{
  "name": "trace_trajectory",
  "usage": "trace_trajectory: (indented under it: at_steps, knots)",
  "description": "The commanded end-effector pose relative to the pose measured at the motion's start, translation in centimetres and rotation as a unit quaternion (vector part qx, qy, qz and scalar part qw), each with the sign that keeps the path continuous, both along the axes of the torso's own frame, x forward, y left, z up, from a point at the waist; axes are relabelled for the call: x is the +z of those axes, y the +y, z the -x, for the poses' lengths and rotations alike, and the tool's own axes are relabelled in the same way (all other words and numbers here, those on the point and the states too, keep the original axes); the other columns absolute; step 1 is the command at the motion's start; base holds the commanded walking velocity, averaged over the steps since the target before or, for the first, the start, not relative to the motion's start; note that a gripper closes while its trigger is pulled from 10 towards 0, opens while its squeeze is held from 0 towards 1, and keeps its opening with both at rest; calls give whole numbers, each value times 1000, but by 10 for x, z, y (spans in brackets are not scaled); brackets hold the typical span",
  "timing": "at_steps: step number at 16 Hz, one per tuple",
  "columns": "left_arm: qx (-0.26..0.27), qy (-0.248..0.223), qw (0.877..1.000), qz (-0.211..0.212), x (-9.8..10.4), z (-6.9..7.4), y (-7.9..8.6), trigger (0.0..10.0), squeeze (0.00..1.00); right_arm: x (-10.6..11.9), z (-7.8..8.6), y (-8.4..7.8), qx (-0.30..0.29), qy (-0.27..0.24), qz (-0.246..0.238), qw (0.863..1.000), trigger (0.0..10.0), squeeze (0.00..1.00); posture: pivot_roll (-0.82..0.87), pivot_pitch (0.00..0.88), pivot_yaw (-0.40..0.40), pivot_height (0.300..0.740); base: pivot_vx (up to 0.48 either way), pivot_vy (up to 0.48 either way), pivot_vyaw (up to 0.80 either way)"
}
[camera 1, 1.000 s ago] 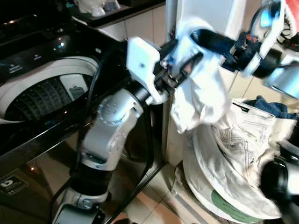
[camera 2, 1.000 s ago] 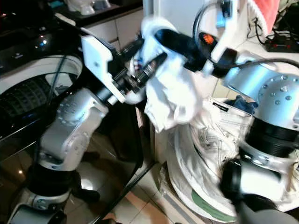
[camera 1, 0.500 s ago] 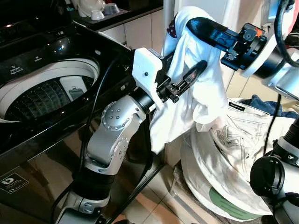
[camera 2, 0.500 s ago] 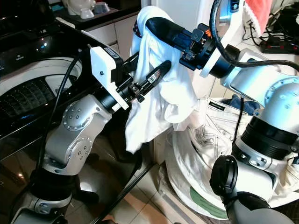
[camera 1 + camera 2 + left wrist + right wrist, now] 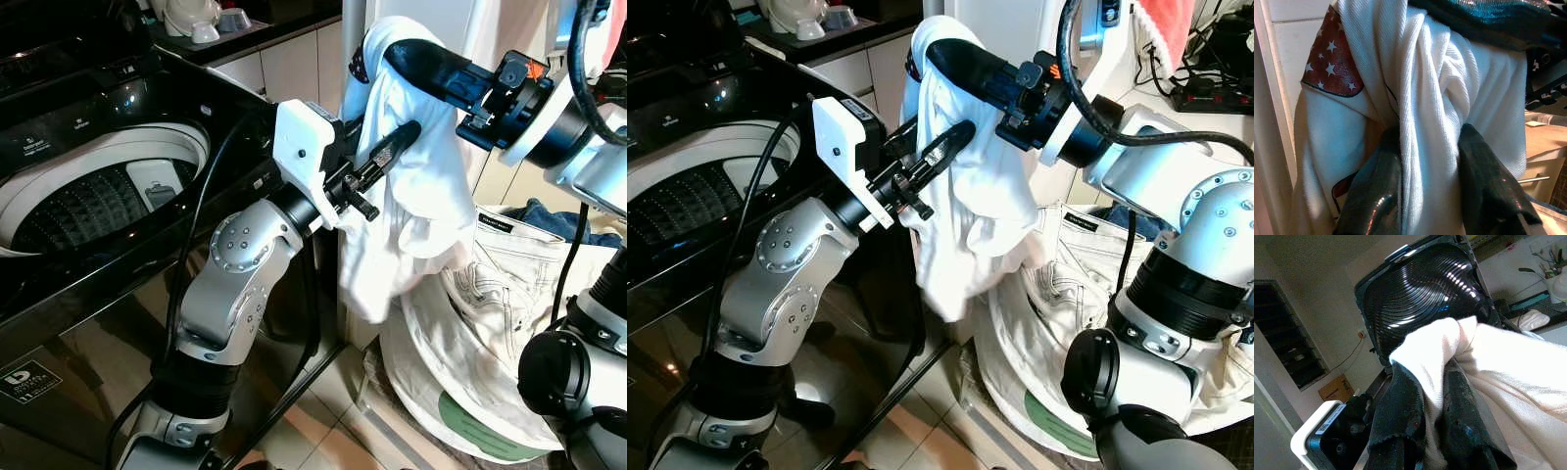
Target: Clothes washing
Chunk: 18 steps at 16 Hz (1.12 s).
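Note:
A white garment [image 5: 411,225] with a red star-printed patch [image 5: 1332,58] hangs in the air between both grippers, to the right of the black top-loading washing machine [image 5: 118,88]. My right gripper [image 5: 387,54] is shut on the garment's top fold, and the cloth drapes over its black fingers [image 5: 1400,416]. Just below, my left gripper [image 5: 397,142] is shut on a bunched strand of the same garment, pinched between its fingers [image 5: 1371,196]. The machine's drum [image 5: 88,201] stands open at the left. The garment's lower end dangles beside the machine's front corner.
A white laundry hamper [image 5: 460,431] at the lower right holds white jeans [image 5: 500,294] and a blue garment [image 5: 568,220]. White cabinets [image 5: 294,59] stand behind. The raised machine lid [image 5: 1425,289] is to the left of the grippers. Tiled floor [image 5: 323,431] lies between machine and hamper.
The hanging lower part of the garment has swung to the right, away from the machine. My left gripper has tilted slightly upward; both grippers keep their hold.

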<state>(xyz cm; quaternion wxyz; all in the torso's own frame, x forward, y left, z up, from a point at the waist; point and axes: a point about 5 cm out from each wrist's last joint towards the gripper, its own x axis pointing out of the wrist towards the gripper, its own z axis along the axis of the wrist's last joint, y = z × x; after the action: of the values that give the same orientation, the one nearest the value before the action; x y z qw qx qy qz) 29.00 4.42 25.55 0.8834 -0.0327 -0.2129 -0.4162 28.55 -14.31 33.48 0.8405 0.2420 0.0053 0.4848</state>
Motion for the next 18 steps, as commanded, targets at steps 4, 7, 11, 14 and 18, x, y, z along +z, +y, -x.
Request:
trace_trajectory:
  at_steps: [4, 7, 11, 14, 18]
  knots:
    - [14, 29, 999, -15, -12, -6, 4, 0, 0, 7, 9, 6, 24, -25, -1, 999, 0, 0, -95, 0, 64, 740, 0, 0, 0]
    - [11, 30, 999, -16, -12, -6, 3, 0, 0, 6, 9, 7, 23, -24, 0, 999, 0, 0, -94, 0, 66, 740, 0, 0, 0]
    - [29, 34, 999, -15, -13, -10, 8, 0, 0, 4, 9, 7, 21, -23, 6, 999, 0, 0, -95, 0, 70, 740, 0, 0, 0]
    - [78, 47, 996, -2, -12, -19, 20, 0, 0, 4, 9, 7, 19, -25, 6, 999, 0, 0, -96, 0, 75, 740, 0, 0, 0]
    - [227, 22, 973, 20, 4, -43, 66, 0, 0, 1, 7, 1, -2, -17, 4, 1000, 10000, 1000, -98, 0, 73, 740, 0, 0, 0]
